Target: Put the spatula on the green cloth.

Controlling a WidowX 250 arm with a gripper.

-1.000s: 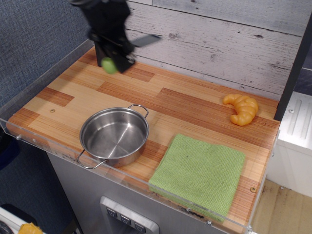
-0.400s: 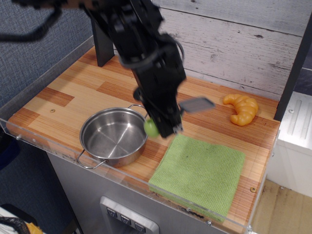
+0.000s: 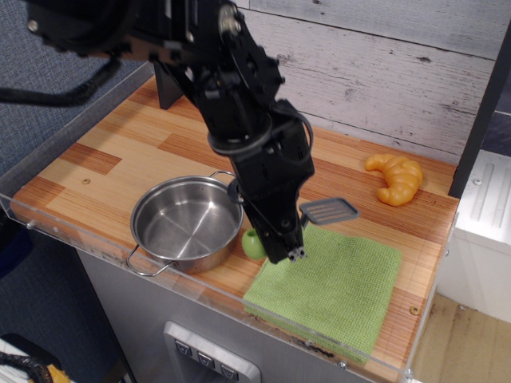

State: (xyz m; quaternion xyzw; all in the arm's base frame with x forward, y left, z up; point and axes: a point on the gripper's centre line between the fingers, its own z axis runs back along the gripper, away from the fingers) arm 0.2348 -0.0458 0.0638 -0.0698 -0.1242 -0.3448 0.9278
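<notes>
My gripper (image 3: 284,243) is shut on the spatula, holding it low over the left edge of the green cloth (image 3: 335,283). The spatula's lime-green handle end (image 3: 254,244) sticks out to the left, by the pot. Its grey slotted blade (image 3: 329,211) sticks out to the right, above the cloth's back edge. The middle of the spatula is hidden by my fingers. It does not touch the cloth.
A steel pot (image 3: 188,223) stands just left of the gripper. A toy croissant (image 3: 395,178) lies at the back right. A clear plastic rim (image 3: 120,254) runs along the table's front and right edges. A white wood-plank wall (image 3: 375,64) stands behind.
My gripper, carrying the spatula, has come from the table's back left corner, across past the pot, down to the green cloth's left edge.
</notes>
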